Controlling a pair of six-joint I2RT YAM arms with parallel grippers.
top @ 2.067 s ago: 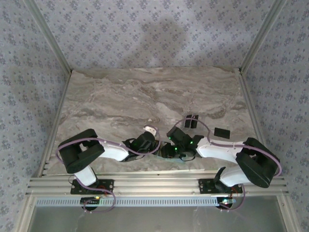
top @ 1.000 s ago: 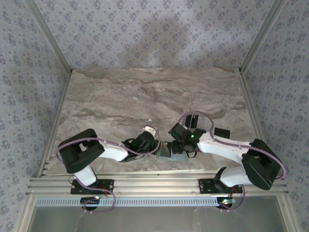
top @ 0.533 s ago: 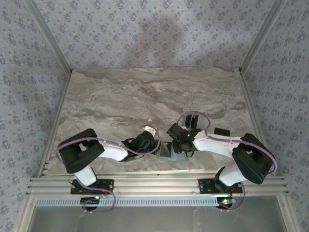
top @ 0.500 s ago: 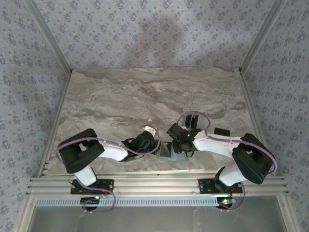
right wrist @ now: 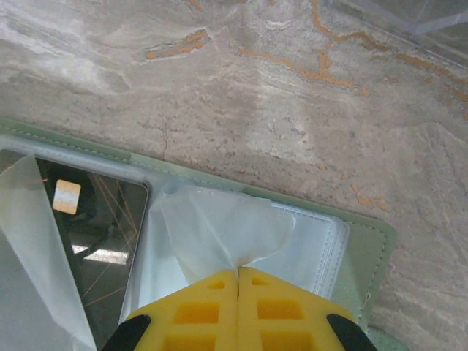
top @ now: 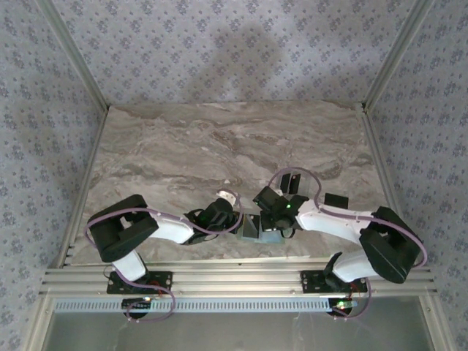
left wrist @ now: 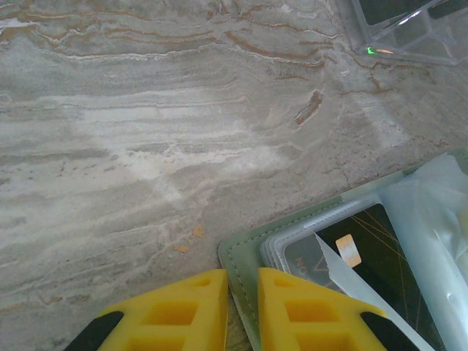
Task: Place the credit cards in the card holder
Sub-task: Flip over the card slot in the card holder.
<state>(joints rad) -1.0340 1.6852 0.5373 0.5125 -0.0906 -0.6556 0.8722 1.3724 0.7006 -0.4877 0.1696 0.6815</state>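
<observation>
The card holder (top: 256, 229) lies open near the table's front edge, between both wrists. My left gripper (left wrist: 243, 292) is shut on the corner of its pale green cover (left wrist: 245, 256). My right gripper (right wrist: 239, 276) is shut on a crumpled clear sleeve (right wrist: 219, 223) over the holder's right panel (right wrist: 369, 252). One dark credit card with a gold chip (right wrist: 91, 219) sits inside a sleeve on the other panel (left wrist: 365, 248). More dark credit cards lie on the table behind the right wrist (top: 291, 181) and to its right (top: 336, 199).
The marble table (top: 183, 153) stretches open behind both arms. Its front edge with metal rails (top: 234, 278) runs just below the holder. Patterned walls close in the sides and back.
My right gripper's jaws have closed onto the clear sleeve and its wrist has shifted slightly over the holder. The left gripper has kept its hold on the cover.
</observation>
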